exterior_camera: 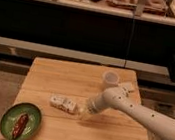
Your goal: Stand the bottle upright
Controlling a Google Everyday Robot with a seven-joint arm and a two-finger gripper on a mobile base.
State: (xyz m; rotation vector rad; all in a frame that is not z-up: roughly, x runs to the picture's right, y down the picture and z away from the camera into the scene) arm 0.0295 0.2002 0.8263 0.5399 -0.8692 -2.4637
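Note:
The bottle lies on its side on the wooden table, left of centre near the front, its pale patterned label facing up. My gripper is at the end of the white arm that reaches in from the right. It is low over the table, right at the bottle's right end.
A translucent whitish cup stands upright at the table's back right. A small white object lies next to it. A green plate with a brown food item sits at the front left corner. Dark shelving runs behind the table.

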